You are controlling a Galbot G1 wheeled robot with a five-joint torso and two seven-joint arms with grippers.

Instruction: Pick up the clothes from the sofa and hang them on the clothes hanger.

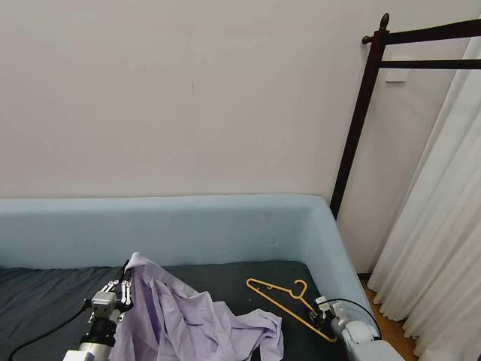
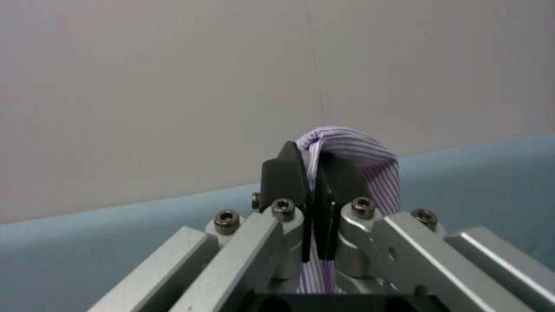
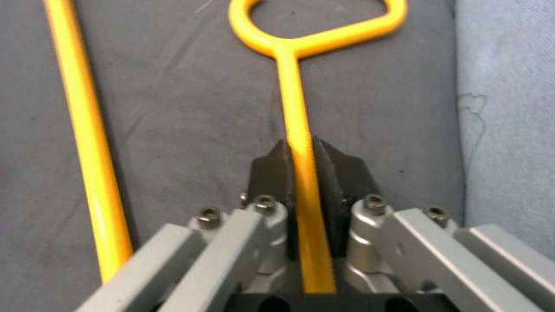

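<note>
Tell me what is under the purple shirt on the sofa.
The dark seat cushion shows beside the purple shirt, one end raised, pinched in the left gripper. Anything beneath the crumpled heap is covered. The yellow hanger lies beside it, clamped in the right gripper.

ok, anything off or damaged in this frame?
Nothing broken or spilled. Left tool is shut on a bunched fold of the shirt, with the rest heaped on the sofa. Right tool is shut on the hanger, which lies on the seat.
</note>
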